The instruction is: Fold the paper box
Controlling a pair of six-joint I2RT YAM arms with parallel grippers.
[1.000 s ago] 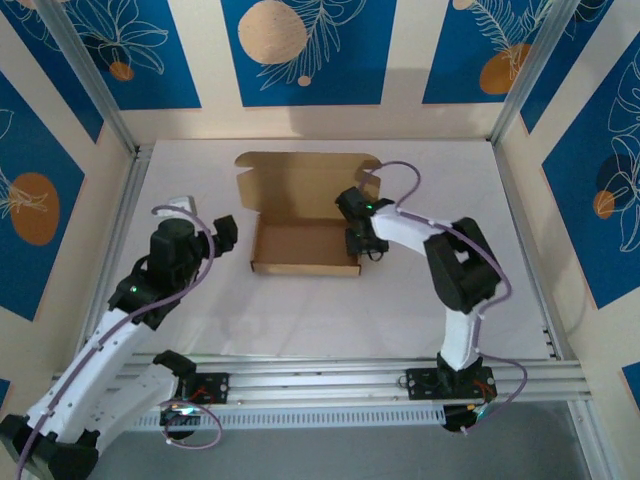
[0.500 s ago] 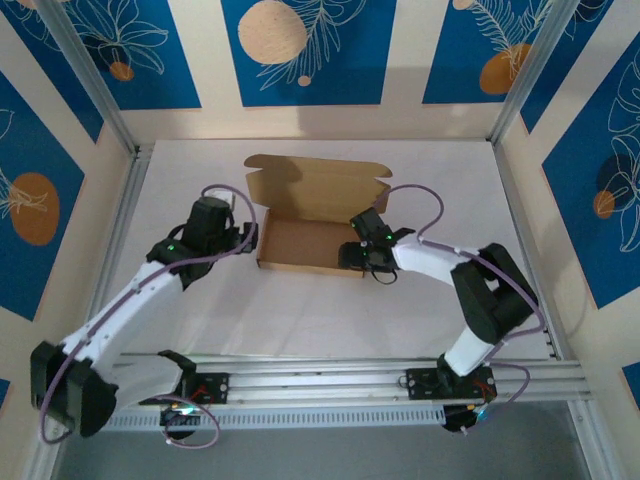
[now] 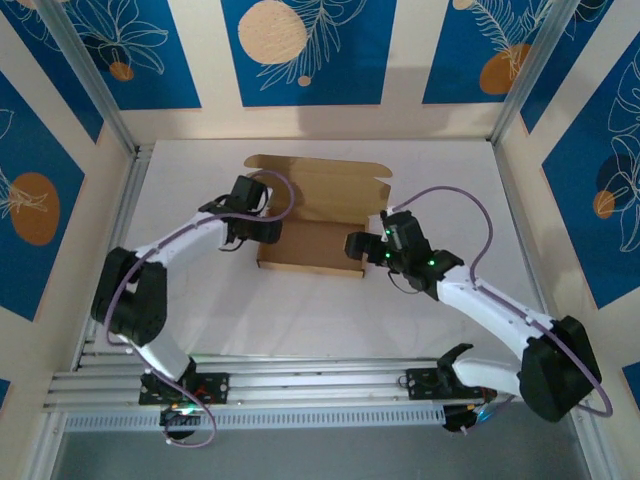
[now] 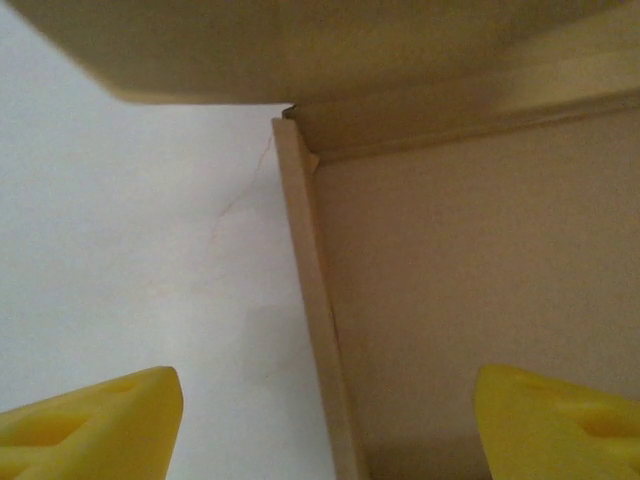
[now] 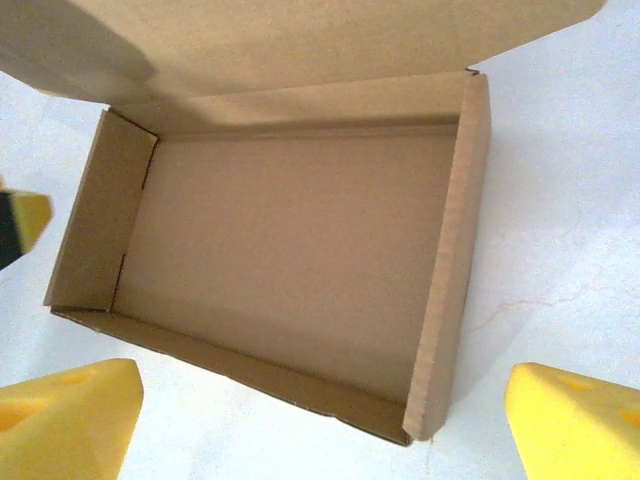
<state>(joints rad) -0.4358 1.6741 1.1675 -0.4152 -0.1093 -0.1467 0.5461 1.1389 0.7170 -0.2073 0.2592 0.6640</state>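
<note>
Tally at the table (image 3: 300,320): one box, two arms.
I count one paper box (image 3: 310,225). Two white arms, the left arm (image 3: 185,238) and the right arm (image 3: 490,305), with one gripper each: left gripper (image 3: 262,236), right gripper (image 3: 356,246). Two yellow fingertips (image 5: 70,415) per gripper, four total. Two purple cables (image 3: 470,212), one per arm.

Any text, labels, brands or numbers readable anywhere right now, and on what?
None can be read.
The paper box is plain brown cardboard, unprinted on its inside and on its open lid.
The wall panels bear blue leaf-and-circle patterns, no words.
</note>
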